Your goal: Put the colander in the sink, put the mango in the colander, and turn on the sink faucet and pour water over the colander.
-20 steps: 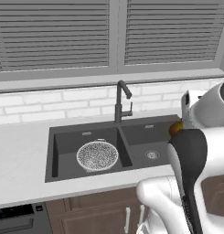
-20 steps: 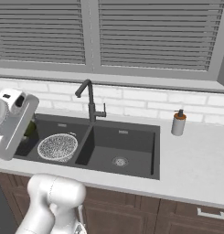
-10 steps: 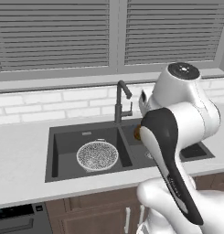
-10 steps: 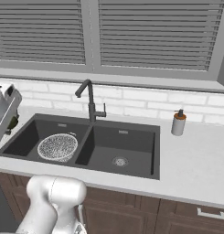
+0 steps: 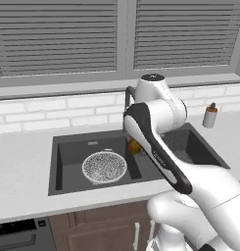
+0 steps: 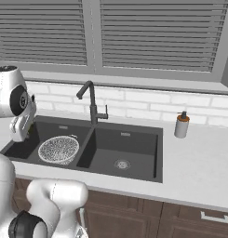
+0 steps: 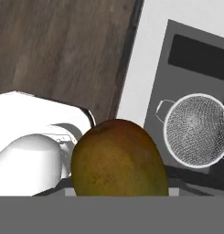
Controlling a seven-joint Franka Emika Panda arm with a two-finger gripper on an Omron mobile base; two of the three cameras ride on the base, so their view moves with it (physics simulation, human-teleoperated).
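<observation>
— Olive-orange mango (image 7: pixel 119 159): where?
— Clamped in the gripper (image 5: pixel 134 147), jaws closed on it, held up in front of the colander (image 5: pixel 104 166) in the left basin.
— Any writing readable?
— None legible

Pale grey counter (image 6: pixel 194 172), dark sink (image 6: pixel 134 144) inset, soap dispenser (image 6: pixel 181 124) on counter
</observation>
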